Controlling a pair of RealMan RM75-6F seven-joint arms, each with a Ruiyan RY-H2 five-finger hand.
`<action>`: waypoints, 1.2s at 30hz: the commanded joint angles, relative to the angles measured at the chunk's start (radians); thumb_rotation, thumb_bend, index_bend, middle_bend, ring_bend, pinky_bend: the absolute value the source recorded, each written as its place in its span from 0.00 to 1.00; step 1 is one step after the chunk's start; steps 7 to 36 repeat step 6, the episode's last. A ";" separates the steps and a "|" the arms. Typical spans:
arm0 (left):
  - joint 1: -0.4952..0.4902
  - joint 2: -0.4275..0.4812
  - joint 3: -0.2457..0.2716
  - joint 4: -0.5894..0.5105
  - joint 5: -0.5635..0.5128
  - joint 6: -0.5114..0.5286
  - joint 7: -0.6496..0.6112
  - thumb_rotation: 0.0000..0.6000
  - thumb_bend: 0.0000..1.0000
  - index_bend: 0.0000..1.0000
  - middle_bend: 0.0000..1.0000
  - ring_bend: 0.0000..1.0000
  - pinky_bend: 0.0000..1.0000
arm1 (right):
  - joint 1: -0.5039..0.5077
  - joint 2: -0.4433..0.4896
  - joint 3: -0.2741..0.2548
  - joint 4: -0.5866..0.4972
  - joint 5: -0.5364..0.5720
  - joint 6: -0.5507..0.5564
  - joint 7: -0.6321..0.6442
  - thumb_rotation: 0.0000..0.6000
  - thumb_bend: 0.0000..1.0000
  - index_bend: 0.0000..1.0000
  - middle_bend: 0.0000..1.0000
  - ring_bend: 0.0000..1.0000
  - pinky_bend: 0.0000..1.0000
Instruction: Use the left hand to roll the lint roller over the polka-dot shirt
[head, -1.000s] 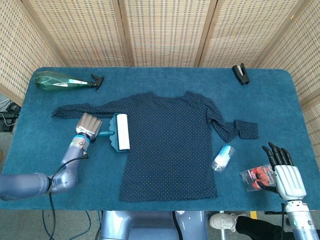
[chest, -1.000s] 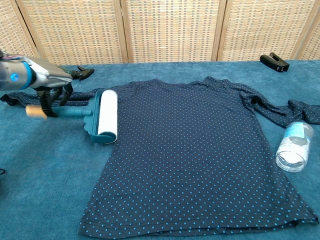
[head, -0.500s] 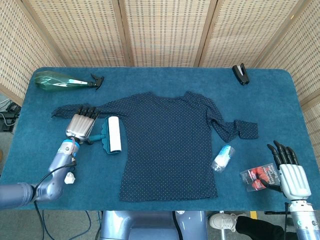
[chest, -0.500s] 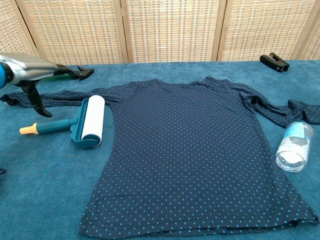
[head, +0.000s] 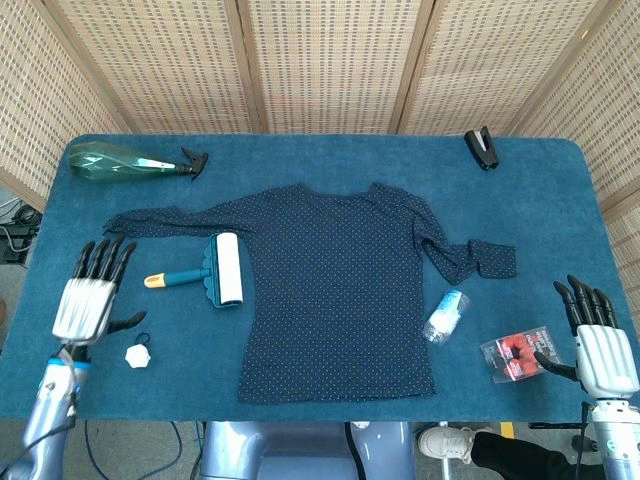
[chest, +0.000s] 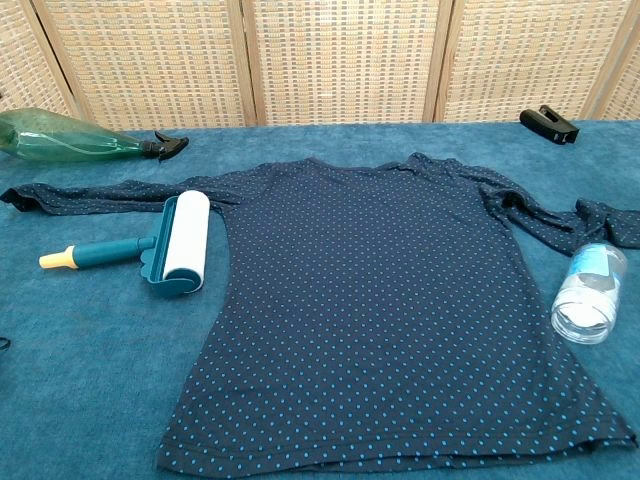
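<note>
The navy polka-dot shirt (head: 335, 285) (chest: 390, 300) lies flat across the middle of the blue table. A lint roller (head: 212, 270) (chest: 165, 245) with a white drum, teal frame and yellow-tipped handle lies at the shirt's left edge, nothing touching it. My left hand (head: 90, 295) hovers near the table's front left corner, fingers spread and empty, well left of the roller handle. At the front right edge my right hand (head: 598, 340) is also spread and empty. Neither hand shows in the chest view.
A green spray bottle (head: 125, 160) (chest: 75, 140) lies at the back left. A black clip (head: 482, 147) (chest: 548, 122) sits at the back right. A clear plastic bottle (head: 445, 314) (chest: 590, 292) lies right of the shirt, a red packet (head: 512, 355) beside my right hand, and a small white cap (head: 136, 354) near my left hand.
My left hand let go of the roller handle, opened and pulled back to the front left corner. The roller shifted left off the shirt body, then stayed put. My right hand moved slightly to the right.
</note>
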 joint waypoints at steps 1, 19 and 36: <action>0.070 -0.006 0.038 0.030 0.040 0.032 -0.028 1.00 0.14 0.00 0.00 0.00 0.00 | -0.003 0.002 0.000 -0.005 -0.008 0.010 -0.005 1.00 0.12 0.00 0.00 0.00 0.00; 0.106 -0.007 0.034 0.061 0.065 0.023 -0.057 1.00 0.14 0.00 0.00 0.00 0.00 | -0.005 0.004 -0.002 -0.010 -0.009 0.011 -0.010 1.00 0.12 0.00 0.00 0.00 0.00; 0.106 -0.007 0.034 0.061 0.065 0.023 -0.057 1.00 0.14 0.00 0.00 0.00 0.00 | -0.005 0.004 -0.002 -0.010 -0.009 0.011 -0.010 1.00 0.12 0.00 0.00 0.00 0.00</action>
